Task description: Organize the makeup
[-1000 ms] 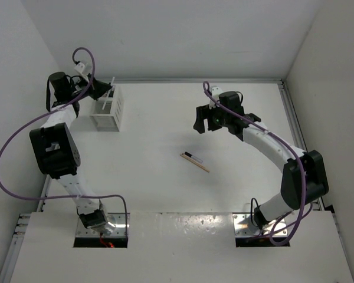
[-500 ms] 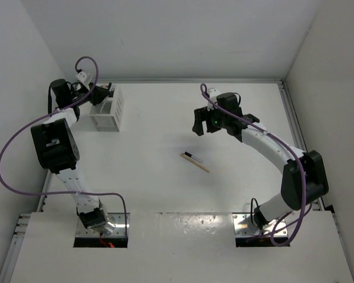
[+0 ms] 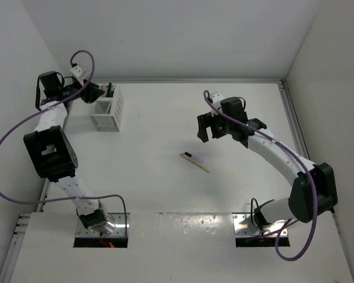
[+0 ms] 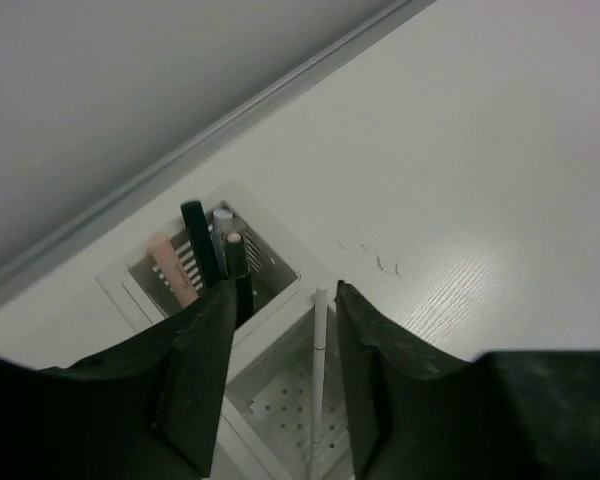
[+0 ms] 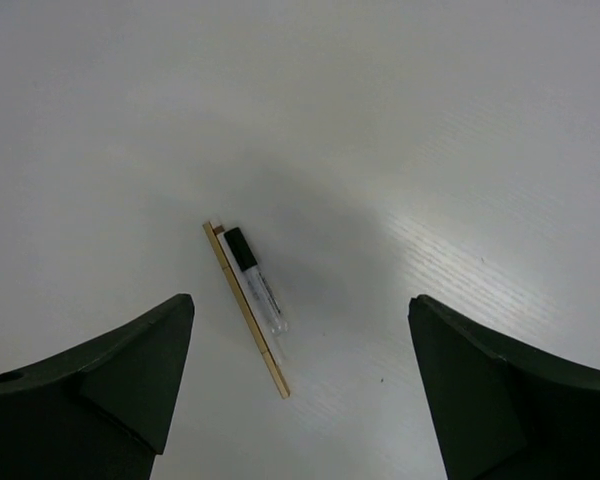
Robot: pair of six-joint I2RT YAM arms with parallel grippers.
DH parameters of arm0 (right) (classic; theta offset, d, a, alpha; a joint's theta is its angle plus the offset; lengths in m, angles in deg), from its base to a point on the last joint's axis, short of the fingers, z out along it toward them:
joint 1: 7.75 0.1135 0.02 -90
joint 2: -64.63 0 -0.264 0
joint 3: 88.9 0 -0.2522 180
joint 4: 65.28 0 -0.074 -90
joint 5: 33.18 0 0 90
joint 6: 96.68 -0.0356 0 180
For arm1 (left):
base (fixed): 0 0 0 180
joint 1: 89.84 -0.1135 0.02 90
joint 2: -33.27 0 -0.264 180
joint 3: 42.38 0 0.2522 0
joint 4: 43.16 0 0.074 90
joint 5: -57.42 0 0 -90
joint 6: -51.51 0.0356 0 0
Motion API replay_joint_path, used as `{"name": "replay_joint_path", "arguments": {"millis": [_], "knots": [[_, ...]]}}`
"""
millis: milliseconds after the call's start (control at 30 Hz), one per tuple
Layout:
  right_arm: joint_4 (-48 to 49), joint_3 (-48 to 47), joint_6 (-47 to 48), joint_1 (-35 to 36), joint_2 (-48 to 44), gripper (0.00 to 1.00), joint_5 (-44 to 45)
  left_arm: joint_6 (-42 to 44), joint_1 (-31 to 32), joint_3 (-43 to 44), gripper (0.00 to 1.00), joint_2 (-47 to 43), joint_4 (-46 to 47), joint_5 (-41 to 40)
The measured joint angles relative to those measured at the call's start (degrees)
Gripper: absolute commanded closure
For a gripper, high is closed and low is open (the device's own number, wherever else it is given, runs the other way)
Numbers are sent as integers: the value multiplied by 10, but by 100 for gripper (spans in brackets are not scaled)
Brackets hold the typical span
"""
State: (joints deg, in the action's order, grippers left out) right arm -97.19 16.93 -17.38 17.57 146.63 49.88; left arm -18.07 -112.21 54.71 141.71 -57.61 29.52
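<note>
Pickup step: your right gripper (image 5: 300, 300), jaws spread, hovers over the tan pencil (image 5: 248, 315) and black-capped tube (image 5: 252, 275); descend, straddle one. The left gripper (image 4: 285, 300) gapes over the white rack (image 4: 120, 285) at the table's ten o'clock.

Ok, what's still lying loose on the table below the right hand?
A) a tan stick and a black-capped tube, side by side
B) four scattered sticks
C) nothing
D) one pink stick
A: the right wrist view shows only a tan stick and a black-capped tube, lying lengthwise against each other on the table.
</note>
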Motion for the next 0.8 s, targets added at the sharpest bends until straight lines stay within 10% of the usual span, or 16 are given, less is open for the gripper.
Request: {"name": "replay_joint_path", "arguments": {"millis": [367,800], "knots": [[-80,138,-44,-63,-99,25,-7,231,288,24,67,-167,-254,-127],[-126,241,-72,-89,-238,43,3,355,543,-6,64,-7,-369,-238]]}}
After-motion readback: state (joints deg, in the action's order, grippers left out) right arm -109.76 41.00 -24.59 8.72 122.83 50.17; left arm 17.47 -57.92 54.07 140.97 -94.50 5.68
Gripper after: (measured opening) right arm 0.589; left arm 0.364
